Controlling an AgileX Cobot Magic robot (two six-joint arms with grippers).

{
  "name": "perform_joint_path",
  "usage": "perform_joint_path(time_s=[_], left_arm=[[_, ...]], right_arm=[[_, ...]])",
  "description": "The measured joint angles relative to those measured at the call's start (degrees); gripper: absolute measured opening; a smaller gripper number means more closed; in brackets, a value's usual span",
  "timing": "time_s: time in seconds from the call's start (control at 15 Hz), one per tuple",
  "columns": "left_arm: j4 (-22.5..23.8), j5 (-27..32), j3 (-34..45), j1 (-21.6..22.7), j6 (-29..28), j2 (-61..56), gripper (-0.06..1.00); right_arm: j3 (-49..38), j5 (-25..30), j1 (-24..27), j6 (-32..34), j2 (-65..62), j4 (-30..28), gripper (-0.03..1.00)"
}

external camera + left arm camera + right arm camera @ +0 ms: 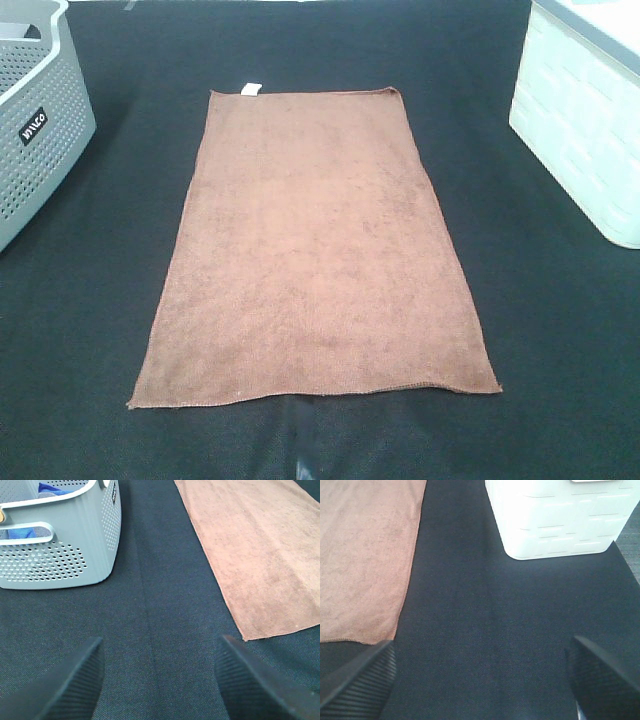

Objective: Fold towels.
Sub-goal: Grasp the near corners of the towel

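Note:
One reddish-brown towel [315, 250] lies flat and unfolded in the middle of the black table, its long side running away from me. A small white tag [250, 89] sticks out at its far short edge. Part of the towel shows in the left wrist view [260, 555] and in the right wrist view [365, 555]. My left gripper [160, 680] is open and empty above the bare cloth, left of the towel's near corner. My right gripper [482, 680] is open and empty, right of the towel's near corner. Neither gripper shows in the exterior high view.
A grey perforated basket [35, 120] stands at the far left; in the left wrist view [60, 545] it holds something blue. A white bin [585, 120] stands at the far right and also shows in the right wrist view [555, 520]. Black cloth [560, 350] covers the table.

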State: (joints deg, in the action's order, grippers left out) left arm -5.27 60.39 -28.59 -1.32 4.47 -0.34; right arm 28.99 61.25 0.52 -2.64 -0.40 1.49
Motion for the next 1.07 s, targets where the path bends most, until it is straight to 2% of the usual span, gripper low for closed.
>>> perform_joint_path(time_s=[0.6, 0.73, 0.8, 0.87, 0.93, 1.07], left_arm=[[0.0, -0.2, -0.2, 0.0, -0.2, 0.0, 0.62], [-0.2, -5.4, -1.0, 0.0, -1.3, 0.2, 0.62], [-1.5, -12.6, -0.9, 0.0, -2.6, 1.9, 0.62], [-3.0, -17.0, -0.1, 0.0, -3.4, 3.5, 0.62], [-3.0, -17.0, -0.1, 0.0, -3.4, 3.5, 0.62], [-7.3, -23.3, 1.5, 0.0, -4.5, 9.0, 0.62]], right_arm=[[0.0, 0.0, 0.0, 0.0, 0.0, -0.1, 0.87], [0.0, -0.1, 0.0, 0.1, 0.5, -0.4, 0.87], [0.1, -0.2, 0.0, 0.6, 3.2, -0.7, 0.87], [0.6, -0.2, 0.0, 1.7, 6.4, -0.8, 0.87], [0.6, -0.2, 0.0, 1.7, 6.4, -0.8, 0.87], [1.6, -1.3, 0.0, 3.2, 14.0, -0.3, 0.87]])
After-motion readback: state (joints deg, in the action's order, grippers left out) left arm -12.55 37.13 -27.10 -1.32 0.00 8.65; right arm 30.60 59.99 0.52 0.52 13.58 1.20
